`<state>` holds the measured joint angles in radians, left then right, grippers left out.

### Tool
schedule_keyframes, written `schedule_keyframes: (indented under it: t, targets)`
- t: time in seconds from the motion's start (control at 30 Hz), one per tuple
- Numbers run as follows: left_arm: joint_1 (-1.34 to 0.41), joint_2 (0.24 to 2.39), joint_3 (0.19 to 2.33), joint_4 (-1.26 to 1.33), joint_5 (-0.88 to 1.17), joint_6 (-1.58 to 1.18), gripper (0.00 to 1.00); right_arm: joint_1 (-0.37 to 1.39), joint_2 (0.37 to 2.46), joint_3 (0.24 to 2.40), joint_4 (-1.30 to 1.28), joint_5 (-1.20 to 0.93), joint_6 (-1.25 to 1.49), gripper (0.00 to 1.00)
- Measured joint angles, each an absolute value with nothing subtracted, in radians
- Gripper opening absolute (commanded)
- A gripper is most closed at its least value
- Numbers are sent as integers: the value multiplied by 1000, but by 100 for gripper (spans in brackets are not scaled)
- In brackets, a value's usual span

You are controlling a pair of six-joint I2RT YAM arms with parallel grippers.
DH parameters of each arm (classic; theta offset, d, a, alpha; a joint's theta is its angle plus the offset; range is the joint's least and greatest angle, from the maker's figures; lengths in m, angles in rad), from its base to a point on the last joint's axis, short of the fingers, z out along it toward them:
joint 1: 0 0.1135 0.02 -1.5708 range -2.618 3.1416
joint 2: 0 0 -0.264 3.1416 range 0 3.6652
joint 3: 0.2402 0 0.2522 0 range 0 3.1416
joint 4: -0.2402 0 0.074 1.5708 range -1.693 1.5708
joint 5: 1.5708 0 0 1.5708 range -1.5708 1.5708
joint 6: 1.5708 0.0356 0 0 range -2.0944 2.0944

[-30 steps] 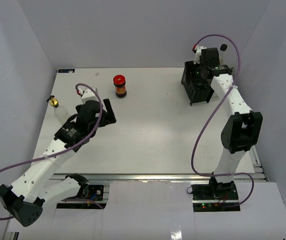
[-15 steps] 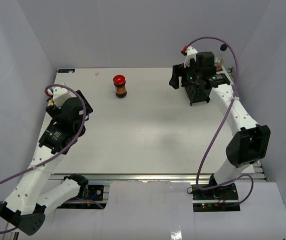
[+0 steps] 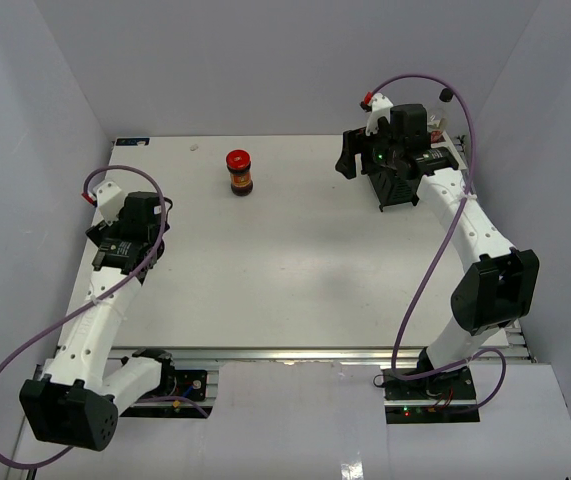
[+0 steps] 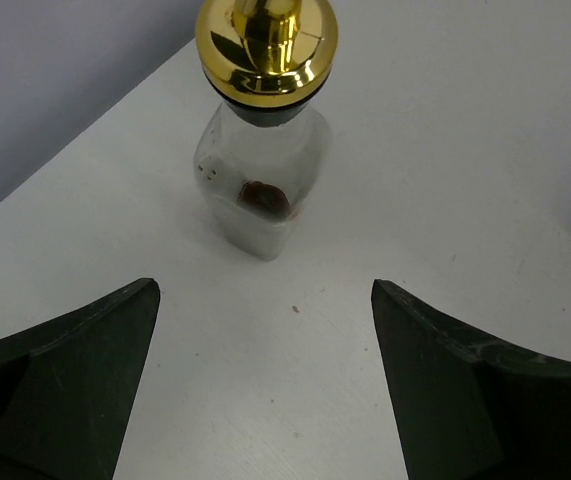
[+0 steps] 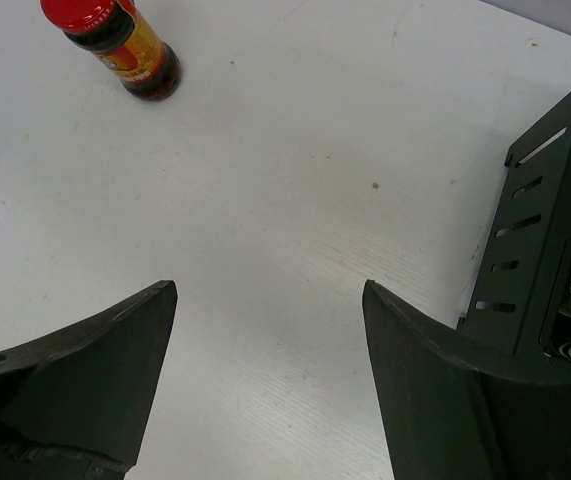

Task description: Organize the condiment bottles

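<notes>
Left wrist shows you the gold-topped bottle (image 4: 263, 150) upright just ahead of the left gripper (image 4: 265, 292), whose jaws stand wide, empty. Your right gripper (image 5: 270, 290) gapes too, red-lidded jar (image 5: 117, 48) well ahead.

1. Left gripper (image 4: 265, 290): jaws wide, gap unobstructed. The clear gold-topped bottle (image 4: 263, 170) stands upright just ahead, with bare table (image 4: 465, 150) on either side.
2. Right gripper (image 5: 270, 290): open floor below, and the black rack (image 5: 540, 240) crowds its right side.
3. The dark jar with red lid (image 5: 130, 50) stands well apart to the left.

Red-lidded dark jar (image 3: 239, 172) and gold-topped clear bottle (image 4: 263, 150) stand upright.
</notes>
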<state>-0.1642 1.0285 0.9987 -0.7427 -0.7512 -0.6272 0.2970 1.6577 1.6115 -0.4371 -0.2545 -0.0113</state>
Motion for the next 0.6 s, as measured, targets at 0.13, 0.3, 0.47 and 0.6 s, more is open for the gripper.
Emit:
schedule_keyframes:
  t: [0.13,0.3,0.47,0.6]
  targets:
    - [-121,1014,954,-687,-743,-613,98,297,1658,1612,-437,-254,-14,82]
    - [-59,1043,941,-630,-719,-611,98,297,1658,1612,-437,-248,-28,82]
    - [-40,1115,940,-571,-691,-602,98,296,1658,1612,-436,-244,-34,82]
    - [-34,1137,919,-509,-652,-564,98,294,1658,1607,-433,-235,-38,82]
